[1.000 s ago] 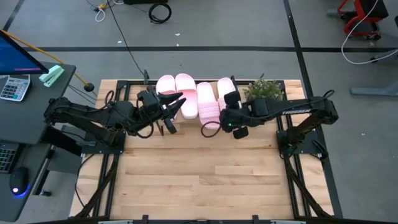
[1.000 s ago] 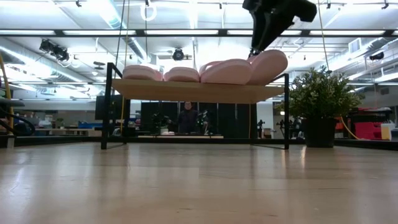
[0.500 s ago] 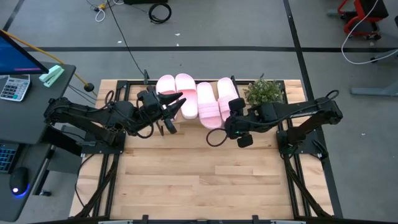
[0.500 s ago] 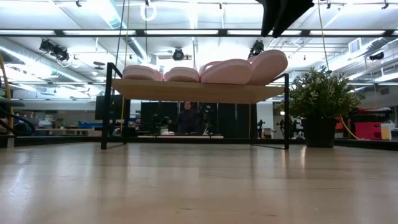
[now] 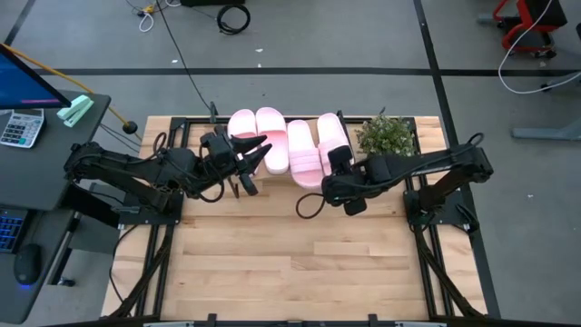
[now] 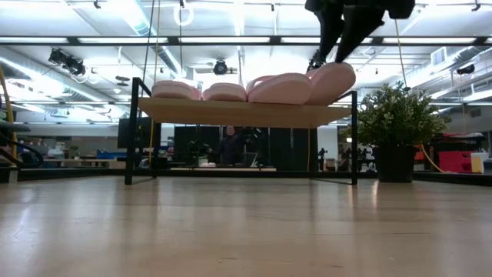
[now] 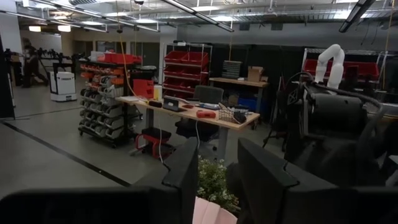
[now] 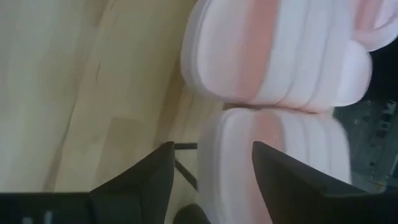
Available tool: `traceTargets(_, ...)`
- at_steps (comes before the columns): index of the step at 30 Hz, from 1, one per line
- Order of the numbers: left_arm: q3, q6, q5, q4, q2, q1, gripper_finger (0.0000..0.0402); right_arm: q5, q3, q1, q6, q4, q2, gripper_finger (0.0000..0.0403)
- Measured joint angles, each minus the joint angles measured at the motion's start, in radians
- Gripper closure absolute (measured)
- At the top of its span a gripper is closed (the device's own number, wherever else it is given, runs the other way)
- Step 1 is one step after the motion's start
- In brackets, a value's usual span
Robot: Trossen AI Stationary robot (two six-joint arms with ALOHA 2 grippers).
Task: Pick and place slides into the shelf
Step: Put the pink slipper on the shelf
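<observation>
Standing at the far edge of the table (image 5: 272,263), the shelf (image 6: 246,113) carries all four slides (image 5: 289,141) side by side on its top board, with a plant (image 5: 386,133) just beside it on the right. The right gripper (image 5: 338,186) hangs just in front of the two rightmost slides, its jaws spread with nothing between them, and these slides lie beyond its fingertips (image 8: 158,171). The left gripper (image 5: 250,154) is above the left end of the shelf, near the leftmost slide, jaws also apart and empty.
</observation>
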State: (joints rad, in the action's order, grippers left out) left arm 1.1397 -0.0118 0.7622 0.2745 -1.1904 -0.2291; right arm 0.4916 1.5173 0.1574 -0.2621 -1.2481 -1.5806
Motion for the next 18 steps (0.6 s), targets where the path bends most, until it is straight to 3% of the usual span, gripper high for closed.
traceTargets(4,0.000,0.000,0.000,0.000,0.000,0.000,0.0283,0.010,-0.044,-0.005,-0.002,0.000,-0.002,0.0181)
traceTargets(11,0.000,0.000,0.000,0.002,0.000,0.000,0.0282,0.144,-0.096,-0.007,0.003,0.013,-0.002,0.0199)
traceTargets(18,0.000,0.000,0.000,0.003,0.000,0.000,0.0280,0.145,-0.115,-0.006,0.028,0.020,-0.002,0.0275)
